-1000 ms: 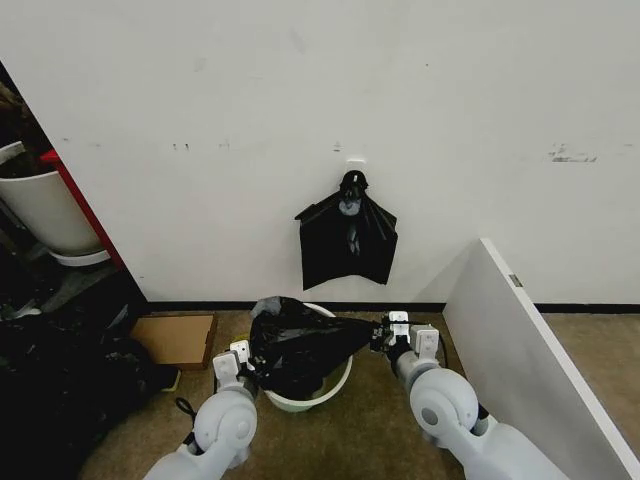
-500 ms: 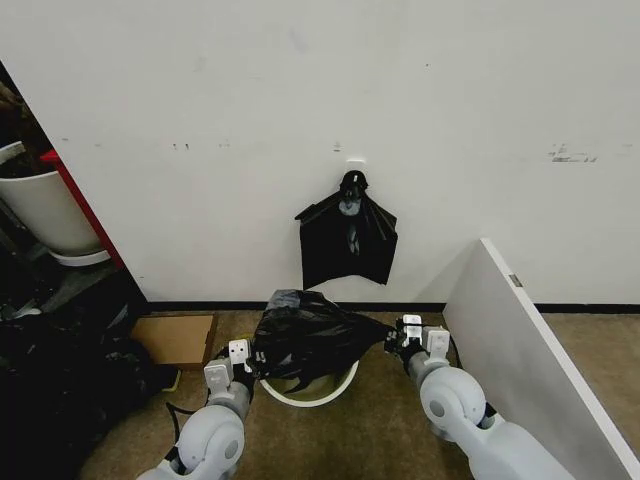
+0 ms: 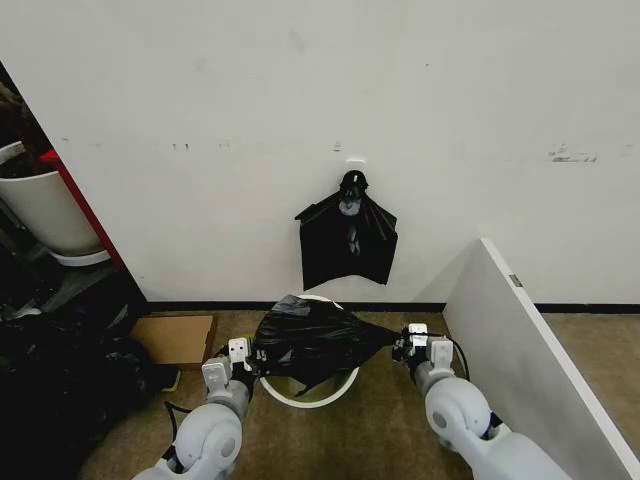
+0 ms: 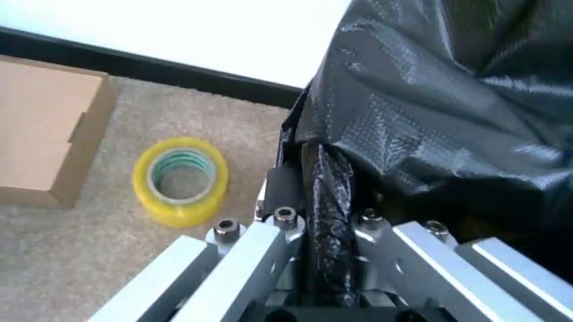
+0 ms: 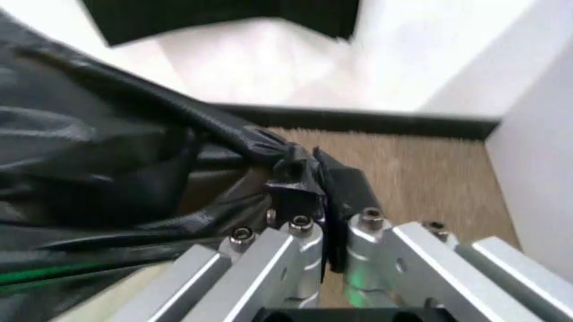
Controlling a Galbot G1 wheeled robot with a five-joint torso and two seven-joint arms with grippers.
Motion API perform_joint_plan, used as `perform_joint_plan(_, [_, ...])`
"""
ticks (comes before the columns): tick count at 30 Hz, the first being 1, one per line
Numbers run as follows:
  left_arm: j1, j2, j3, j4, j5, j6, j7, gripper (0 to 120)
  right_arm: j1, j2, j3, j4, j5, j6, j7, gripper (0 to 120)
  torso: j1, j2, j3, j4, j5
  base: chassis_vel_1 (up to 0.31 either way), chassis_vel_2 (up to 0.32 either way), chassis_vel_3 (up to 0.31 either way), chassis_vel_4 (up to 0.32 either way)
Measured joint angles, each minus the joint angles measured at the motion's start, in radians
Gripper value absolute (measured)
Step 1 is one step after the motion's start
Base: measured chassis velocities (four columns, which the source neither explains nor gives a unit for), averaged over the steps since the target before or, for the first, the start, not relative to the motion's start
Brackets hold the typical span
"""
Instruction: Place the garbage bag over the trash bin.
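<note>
The garbage bag (image 3: 318, 340), glossy and black, is stretched sideways between my two grippers, just above the mouth of the trash bin (image 3: 312, 397). The bin is a cream-white bucket on the floor by the wall; its rim shows in front of and behind the bag. My left gripper (image 3: 247, 358) is shut on the bag's left edge, and in the left wrist view the bag (image 4: 430, 114) runs as a twisted strip between that gripper's (image 4: 320, 201) fingers. My right gripper (image 3: 399, 346) is shut on the right edge, where the bag (image 5: 107, 168) bunches at the right gripper (image 5: 315, 194).
A flat bunch of black bags (image 3: 347, 240) hangs from a wall hook above the bin. A white board (image 3: 525, 350) leans on the right. A cardboard box (image 3: 176, 338) and a yellow tape roll (image 4: 180, 180) lie left of the bin. A white tub (image 3: 45, 208) stands far left.
The grippers have drawn apart, the right one moving right. The bag, which sagged into the bin, is now pulled taut and sits over the bin's mouth.
</note>
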Motion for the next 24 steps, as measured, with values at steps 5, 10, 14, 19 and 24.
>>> perform_joint_plan(5, [-0.010,-0.012,-0.005,0.014,0.010,0.002,-0.019,0,-0.041,-0.042,-0.012,0.045,-0.141,0.051,-0.068,21,0.000,0.000,0.000,-0.0003,0.0002,0.000,0.000,0.000,0.000])
perform_joint_plan(10, [-0.004,-0.020,-0.011,0.014,0.004,0.006,-0.036,0,-0.064,-0.079,-0.016,0.064,-0.210,0.102,-0.124,39,0.000,0.000,0.000,0.0002,0.0001,0.000,0.000,0.000,0.000])
perform_joint_plan(14, [-0.005,-0.021,-0.012,0.014,-0.006,0.014,-0.051,0,-0.092,-0.124,-0.005,0.066,-0.297,0.279,-0.252,55,0.000,0.000,0.000,-0.0001,0.0002,0.000,0.000,0.000,0.000])
perform_joint_plan(19, [0.000,-0.012,-0.007,0.013,0.052,0.012,-0.035,0,-0.087,-0.171,0.002,0.092,-0.293,0.398,-0.391,71,0.000,0.000,0.000,0.0000,0.0002,0.000,0.000,0.000,0.000])
perform_joint_plan(24, [0.001,-0.007,0.009,0.016,0.116,0.003,-0.012,0,-0.053,-0.219,-0.001,0.122,-0.226,0.432,-0.498,89,0.000,0.000,0.000,-0.0001,0.0000,0.000,0.000,0.000,0.000])
